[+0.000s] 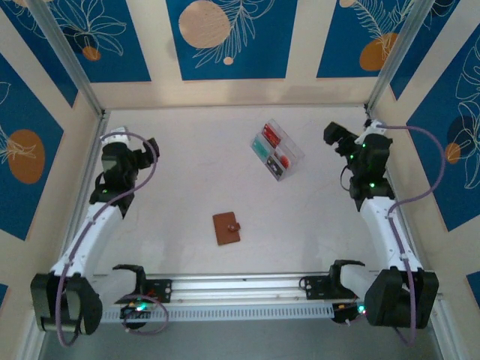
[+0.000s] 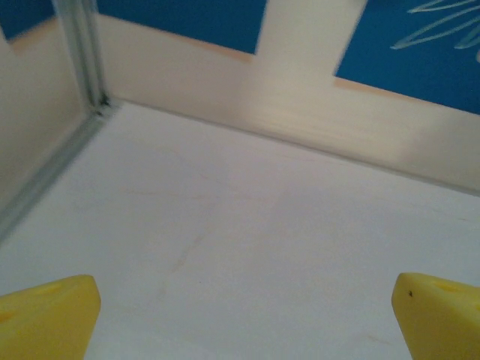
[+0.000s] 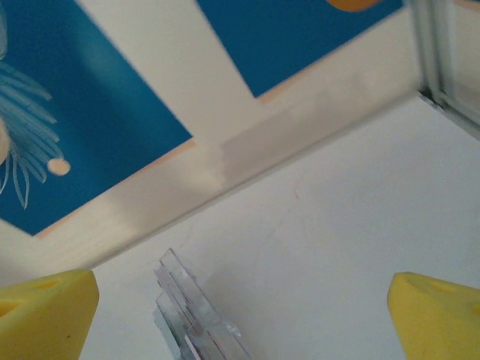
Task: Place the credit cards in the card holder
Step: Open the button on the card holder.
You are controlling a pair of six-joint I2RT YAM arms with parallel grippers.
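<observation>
Small red, teal and dark plastic credit cards sit stored in the clear plastic compartment tray; the square brown leather card holder lies folded, well nearward of it. The left gripper, far left of the tray, and the right gripper, just right of it, have their jaws spread and empty, seemingly ready to start

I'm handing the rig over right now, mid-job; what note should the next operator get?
Left gripper: open, empty, above bare table at far left.
Right gripper: open, empty, facing a corner of the clear tray.
Credit cards: red, teal and dark, all in the tray's compartments.
Card holder: closed, mid-table, apart from the tray.
Done: nothing yet. Left: open the holder, load every card.
</observation>
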